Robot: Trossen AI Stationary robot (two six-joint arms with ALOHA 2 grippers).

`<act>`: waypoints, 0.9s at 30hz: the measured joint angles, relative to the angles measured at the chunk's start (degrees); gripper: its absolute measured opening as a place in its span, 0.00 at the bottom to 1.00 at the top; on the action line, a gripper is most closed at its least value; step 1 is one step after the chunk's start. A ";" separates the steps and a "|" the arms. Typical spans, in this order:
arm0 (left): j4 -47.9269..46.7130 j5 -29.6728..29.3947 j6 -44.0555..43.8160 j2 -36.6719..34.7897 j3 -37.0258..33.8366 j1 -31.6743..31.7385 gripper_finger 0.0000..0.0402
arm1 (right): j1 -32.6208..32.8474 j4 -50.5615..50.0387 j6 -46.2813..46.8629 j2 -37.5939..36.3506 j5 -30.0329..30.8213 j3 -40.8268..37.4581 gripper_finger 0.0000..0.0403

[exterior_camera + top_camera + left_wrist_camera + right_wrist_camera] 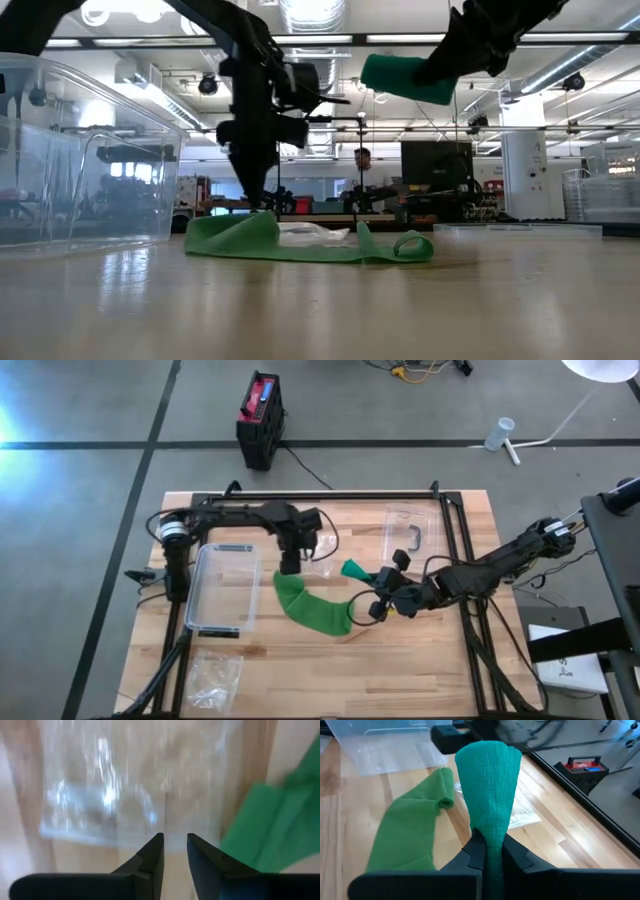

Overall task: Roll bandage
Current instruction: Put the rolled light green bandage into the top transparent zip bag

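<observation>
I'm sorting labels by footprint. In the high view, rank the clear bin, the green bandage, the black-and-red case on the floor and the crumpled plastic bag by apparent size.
1. clear bin
2. green bandage
3. and 4. black-and-red case and crumpled plastic bag look alike; the case sits on the floor, farther from the camera, so I won't rank them.

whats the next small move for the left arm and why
Probably move the left gripper toward the clear plastic bag: its fingers stand slightly apart with nothing between them, while the right gripper already holds a green roll raised.
</observation>
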 joint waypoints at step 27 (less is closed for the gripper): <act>23.95 6.92 -44.75 -5.30 -15.78 10.32 0.43 | -0.76 -0.05 -5.97 -0.04 -2.49 0.08 0.05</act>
